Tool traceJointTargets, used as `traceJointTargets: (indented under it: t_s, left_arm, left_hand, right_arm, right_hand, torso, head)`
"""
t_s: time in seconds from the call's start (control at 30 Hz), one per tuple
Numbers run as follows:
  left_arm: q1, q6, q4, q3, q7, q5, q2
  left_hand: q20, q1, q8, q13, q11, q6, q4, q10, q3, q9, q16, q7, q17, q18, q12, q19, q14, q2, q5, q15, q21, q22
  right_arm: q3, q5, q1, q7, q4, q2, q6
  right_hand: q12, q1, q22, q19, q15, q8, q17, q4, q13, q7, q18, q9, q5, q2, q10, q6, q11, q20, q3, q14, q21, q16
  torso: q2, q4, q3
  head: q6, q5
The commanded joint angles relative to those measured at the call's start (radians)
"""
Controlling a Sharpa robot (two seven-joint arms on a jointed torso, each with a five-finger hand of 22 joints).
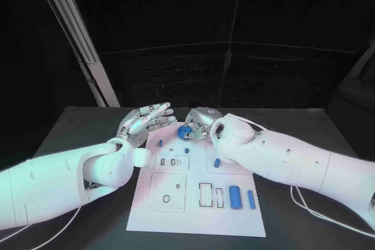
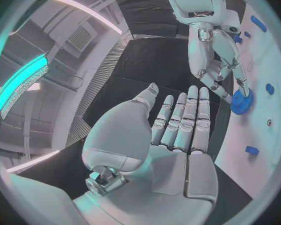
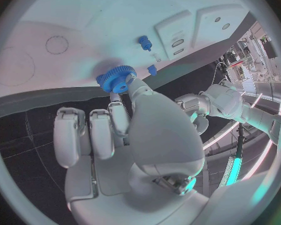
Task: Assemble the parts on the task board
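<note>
A blue gear (image 1: 184, 132) is pinched in the fingertips of my right hand (image 1: 201, 122) over the far end of the white task board (image 1: 195, 215). The right wrist view shows the gear (image 3: 116, 79) at the tips of that hand (image 3: 134, 130), close above the board (image 3: 84, 25) and casting a shadow on it. My left hand (image 1: 145, 121) hovers flat with fingers apart just left of the gear, holding nothing. From the left wrist, its fingertips point toward the right hand (image 2: 215, 60) and the gear (image 2: 242, 102).
Small blue parts stand on the board: a peg (image 1: 187, 150), a stub (image 1: 160, 143), a piece (image 1: 217, 163) at the right edge, and two longer bars (image 1: 234, 196) (image 1: 251, 199) near the front. Raised white blocks with slots (image 1: 169, 191) fill the board's left half.
</note>
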Motion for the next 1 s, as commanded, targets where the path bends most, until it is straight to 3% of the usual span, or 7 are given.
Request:
traceJointTargets:
  t_s: [0.03, 0.63, 0.77, 1.0]
  left_arm:
    - [0.002, 0.007, 0.001, 0.001, 0.003, -0.001, -0.002]
    - [0.002, 0.006, -0.002, 0.001, 0.000, -0.001, -0.001]
    - [0.002, 0.006, -0.002, 0.001, -0.001, -0.001, -0.001]
    - [0.002, 0.004, -0.001, 0.001, -0.003, -0.001, -0.002]
  left_hand:
    - [0.000, 0.009, -0.004, -0.001, 0.001, 0.006, -0.005, -0.004, 0.001, 0.000, 0.005, 0.053, -0.001, 0.013, 0.006, 0.005, 0.007, 0.004, -0.001, -0.003, -0.006, -0.001]
    - [0.000, 0.009, -0.004, -0.001, 0.001, 0.006, -0.005, -0.004, 0.001, 0.000, 0.005, 0.053, -0.001, 0.013, 0.006, 0.005, 0.007, 0.004, -0.001, -0.003, -0.006, -0.001]
    - [0.000, 0.009, -0.004, -0.001, 0.001, 0.006, -0.005, -0.004, 0.001, 0.000, 0.005, 0.053, -0.001, 0.013, 0.006, 0.005, 0.007, 0.004, -0.001, -0.003, -0.006, -0.001]
    - [0.000, 0.009, -0.004, -0.001, 0.001, 0.007, -0.007, -0.003, 0.003, 0.000, 0.005, 0.053, -0.002, 0.013, 0.006, 0.006, 0.008, 0.004, -0.001, -0.003, -0.006, -0.002]
  right_arm:
    - [0.000, -0.008, 0.002, 0.001, -0.004, 0.006, 0.020]
    - [-0.003, -0.010, 0.002, -0.007, -0.015, 0.021, 0.037]
    - [-0.004, -0.010, 0.002, -0.009, -0.015, 0.022, 0.034]
    - [-0.005, -0.010, 0.002, -0.011, -0.015, 0.020, 0.026]
  right_hand:
    - [-0.007, -0.009, 0.104, 0.004, -0.005, -0.006, -0.001, -0.001, -0.002, 0.005, -0.019, -0.003, -0.005, 0.000, -0.002, -0.008, 0.007, 0.001, 0.007, 0.051, 0.003, -0.001]
    - [-0.028, -0.055, 0.099, 0.000, 0.006, -0.050, -0.001, 0.000, -0.010, 0.017, -0.017, -0.005, -0.074, -0.020, -0.014, -0.061, 0.020, 0.011, -0.017, 0.050, 0.001, -0.004]
    - [-0.031, -0.097, 0.098, -0.001, 0.012, -0.068, -0.001, 0.026, -0.010, 0.024, -0.017, -0.006, -0.085, -0.039, -0.015, -0.088, 0.027, 0.017, -0.054, 0.050, 0.000, -0.005]
    - [-0.036, -0.111, 0.095, -0.003, 0.016, -0.071, -0.004, 0.051, -0.011, 0.028, -0.016, -0.004, -0.113, -0.045, -0.017, -0.098, 0.031, 0.021, -0.081, 0.049, -0.002, -0.007]
  torso:
    - [0.001, -0.0015, -0.0002]
    - [0.000, -0.0008, -0.0003]
    - [0.000, -0.0010, -0.0002]
    - [0.000, -0.0012, 0.0001]
  head:
    - [0.000, -0.001]
    - [-0.005, 0.000]
    - [-0.006, 0.001]
    - [-0.005, 0.001]
